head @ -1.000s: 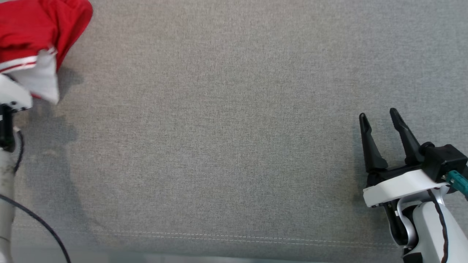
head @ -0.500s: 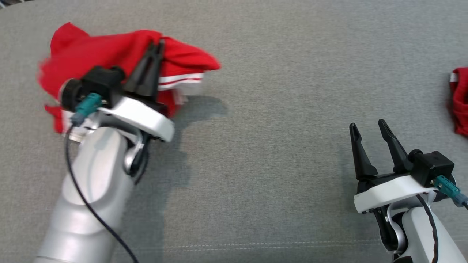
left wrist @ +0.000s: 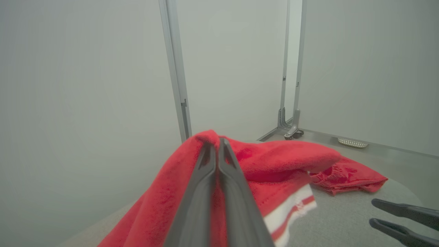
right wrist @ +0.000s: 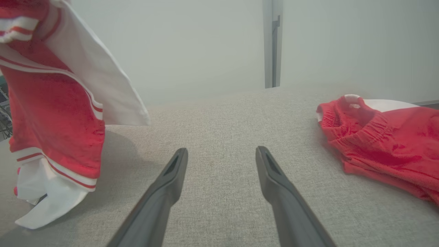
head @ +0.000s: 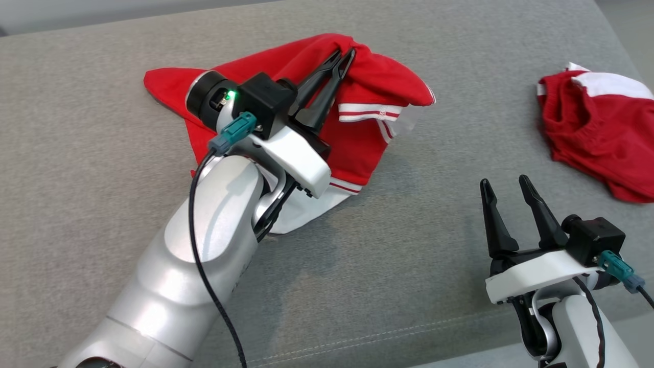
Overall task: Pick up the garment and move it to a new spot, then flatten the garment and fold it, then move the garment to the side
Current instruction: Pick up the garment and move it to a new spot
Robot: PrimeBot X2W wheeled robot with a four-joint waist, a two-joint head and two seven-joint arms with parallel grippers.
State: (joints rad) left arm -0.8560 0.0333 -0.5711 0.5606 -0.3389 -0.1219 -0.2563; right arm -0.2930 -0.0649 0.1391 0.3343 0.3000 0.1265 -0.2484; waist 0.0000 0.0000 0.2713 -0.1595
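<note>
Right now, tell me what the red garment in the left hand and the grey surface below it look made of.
Red garment: soft knit fabric, matte, perhaps jersey or terry; it drapes in folds from the left hand, with white striped trim. Grey surface: woven upholstery cloth, matte, heathered; a stitched seam runs near its front edge.

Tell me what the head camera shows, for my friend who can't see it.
The robot's left gripper is shut on a red and white garment, holding it up over a grey fabric surface. Its right gripper is open at the lower right, touching nothing. A second red garment lies crumpled at the right edge.
</note>
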